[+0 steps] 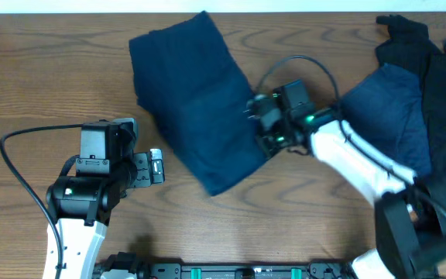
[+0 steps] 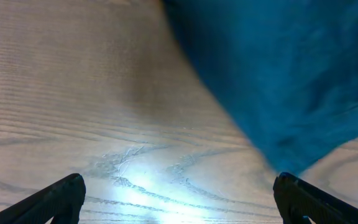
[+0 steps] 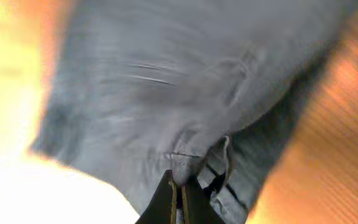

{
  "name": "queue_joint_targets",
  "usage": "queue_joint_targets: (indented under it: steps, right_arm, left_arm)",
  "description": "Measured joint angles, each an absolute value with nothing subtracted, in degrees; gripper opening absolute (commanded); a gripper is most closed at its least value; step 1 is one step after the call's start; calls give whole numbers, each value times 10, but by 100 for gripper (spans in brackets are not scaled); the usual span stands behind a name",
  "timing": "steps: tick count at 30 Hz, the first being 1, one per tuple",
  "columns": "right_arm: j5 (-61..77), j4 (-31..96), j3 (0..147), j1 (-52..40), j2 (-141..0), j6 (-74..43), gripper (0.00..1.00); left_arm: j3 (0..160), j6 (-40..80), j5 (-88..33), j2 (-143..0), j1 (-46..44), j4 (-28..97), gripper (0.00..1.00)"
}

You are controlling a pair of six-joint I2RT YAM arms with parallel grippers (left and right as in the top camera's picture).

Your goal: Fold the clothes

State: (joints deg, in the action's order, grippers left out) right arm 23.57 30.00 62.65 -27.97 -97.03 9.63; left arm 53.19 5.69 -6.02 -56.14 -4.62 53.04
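A dark navy garment [image 1: 196, 101] lies folded into a rough rectangle on the wooden table, tilted from upper left to lower right. My right gripper [image 1: 260, 124] is at its right edge, shut on a pinch of the cloth; in the right wrist view the fingers [image 3: 180, 190] clamp a fold of the garment [image 3: 166, 93]. My left gripper [image 1: 155, 166] is open and empty, just left of the garment's lower edge. In the left wrist view its fingers [image 2: 179, 199] frame bare table, with the garment [image 2: 278, 68] at upper right.
A pile of more dark navy and mid-blue clothes [image 1: 416, 101] lies at the right side of the table [image 1: 37, 77]. The right arm [image 1: 362, 163] reaches across in front of that pile. Cables loop near both arms.
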Motion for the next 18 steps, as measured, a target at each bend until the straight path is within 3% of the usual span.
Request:
queue_joint_targets:
  steps: [7,16,18]
  right_arm:
    - [298,349,641,-439,-928,184,1]
    - [187,79,638,-472,-929,65,1]
    - [157,18,637,-472,-929,27,11]
  left_arm:
    - [532,57,-60,-561,-46,529,98]
    - [532,57,-75,-561,-46,529,98]
    - [532,57,-78,-561,-46,529,98]
